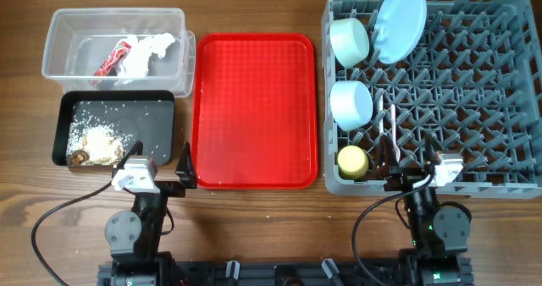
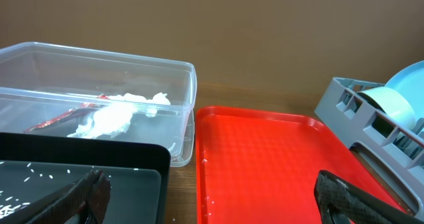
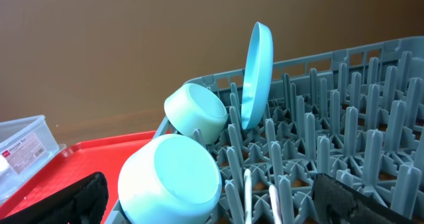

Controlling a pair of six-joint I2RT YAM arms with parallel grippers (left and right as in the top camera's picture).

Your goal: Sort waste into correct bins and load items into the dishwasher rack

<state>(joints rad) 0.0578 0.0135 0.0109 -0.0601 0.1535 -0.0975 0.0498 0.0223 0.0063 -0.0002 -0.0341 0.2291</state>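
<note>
The grey dishwasher rack [image 1: 474,91] holds the pale blue plate [image 1: 400,19] on edge, a pale green bowl [image 1: 349,41], a light blue bowl [image 1: 351,103], the yellow cup [image 1: 352,160] and the white fork and spoon [image 1: 392,125]. The clear tub [image 1: 59,32] holds the red wrapper [image 1: 108,60] and white paper [image 1: 146,53]. The black tray [image 1: 161,125] holds food scraps [image 1: 95,144]. My left gripper [image 1: 163,169] is open and empty between black tray and red tray. My right gripper [image 1: 415,174] is open and empty at the rack's front edge.
A flat red serving tray [image 1: 254,108] lies in the middle between the bins and the rack. Cables loop from both grippers back toward the arms. In the right wrist view the bowls [image 3: 171,177] and plate [image 3: 256,75] stand close ahead.
</note>
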